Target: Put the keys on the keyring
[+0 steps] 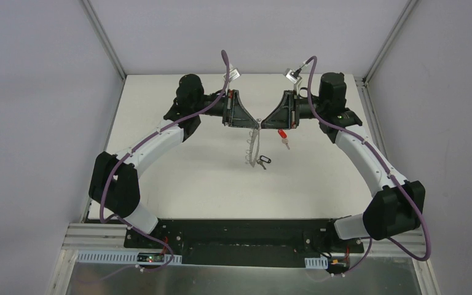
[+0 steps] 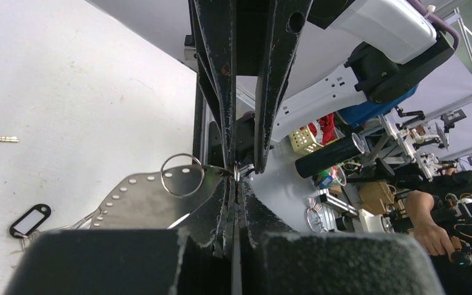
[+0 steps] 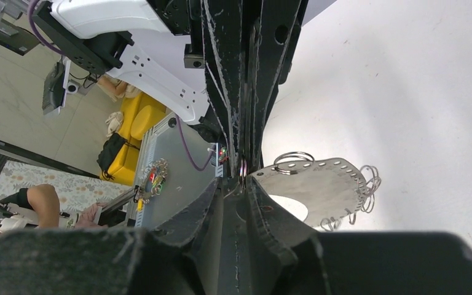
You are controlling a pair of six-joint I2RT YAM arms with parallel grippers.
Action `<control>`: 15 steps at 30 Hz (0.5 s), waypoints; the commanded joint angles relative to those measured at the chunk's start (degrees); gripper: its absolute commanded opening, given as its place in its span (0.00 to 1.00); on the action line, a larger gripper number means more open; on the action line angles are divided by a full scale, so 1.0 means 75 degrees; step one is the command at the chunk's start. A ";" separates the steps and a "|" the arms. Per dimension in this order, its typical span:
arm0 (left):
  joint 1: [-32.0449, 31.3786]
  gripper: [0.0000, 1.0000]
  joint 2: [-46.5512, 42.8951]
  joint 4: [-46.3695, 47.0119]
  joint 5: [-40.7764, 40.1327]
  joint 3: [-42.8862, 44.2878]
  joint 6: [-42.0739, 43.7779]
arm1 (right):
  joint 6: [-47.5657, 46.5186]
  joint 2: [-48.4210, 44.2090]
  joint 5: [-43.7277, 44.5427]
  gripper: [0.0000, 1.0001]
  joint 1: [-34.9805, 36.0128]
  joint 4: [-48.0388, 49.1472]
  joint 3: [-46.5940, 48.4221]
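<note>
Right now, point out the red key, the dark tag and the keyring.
red key (image 1: 282, 133), top external view, on its red head.
dark tag (image 2: 30, 220), left wrist view, on its pale middle.
keyring (image 3: 326, 184), right wrist view, on its flat grey face.

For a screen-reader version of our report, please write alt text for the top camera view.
The left gripper and right gripper meet tip to tip, pinching one end of the grey keyring over the white table. The red-headed key and dark-tagged key lie beside it.
</note>
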 commanded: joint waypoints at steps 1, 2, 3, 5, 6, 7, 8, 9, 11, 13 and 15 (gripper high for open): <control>0.0014 0.00 -0.0041 0.0445 0.0167 0.0039 0.0010 | 0.0732 -0.0024 -0.0238 0.21 -0.0021 0.1200 -0.0109; 0.0014 0.00 -0.0036 0.0445 0.0167 0.0039 0.0009 | 0.0864 -0.0009 -0.0238 0.20 -0.0019 0.1368 -0.0171; 0.0014 0.00 -0.0025 0.0445 0.0173 0.0048 0.0011 | 0.0967 0.0011 -0.0238 0.20 -0.0025 0.1495 -0.0232; 0.0013 0.00 -0.0012 0.0428 0.0189 0.0064 0.0024 | 0.1071 0.0024 -0.0244 0.19 -0.0024 0.1663 -0.0303; 0.0014 0.00 -0.0011 0.0389 0.0201 0.0063 0.0053 | 0.1077 0.0030 -0.0239 0.19 -0.0024 0.1694 -0.0333; 0.0014 0.00 -0.0022 0.0337 0.0202 0.0073 0.0097 | 0.1077 0.0044 -0.0222 0.18 -0.0022 0.1706 -0.0352; 0.0014 0.00 -0.0033 0.0258 0.0192 0.0074 0.0167 | 0.1077 0.0050 -0.0216 0.18 -0.0018 0.1713 -0.0372; 0.0014 0.00 -0.0045 0.0187 0.0181 0.0076 0.0227 | 0.1091 0.0054 -0.0209 0.18 -0.0026 0.1736 -0.0378; 0.0014 0.00 -0.0069 0.0122 0.0157 0.0075 0.0309 | 0.1136 0.0062 -0.0193 0.17 -0.0007 0.1781 -0.0408; 0.0014 0.00 -0.0072 0.0098 0.0138 0.0075 0.0338 | 0.1161 0.0072 -0.0192 0.16 0.0006 0.1826 -0.0440; 0.0014 0.00 -0.0070 0.0094 0.0113 0.0075 0.0341 | 0.1161 0.0079 -0.0192 0.15 0.0040 0.1857 -0.0487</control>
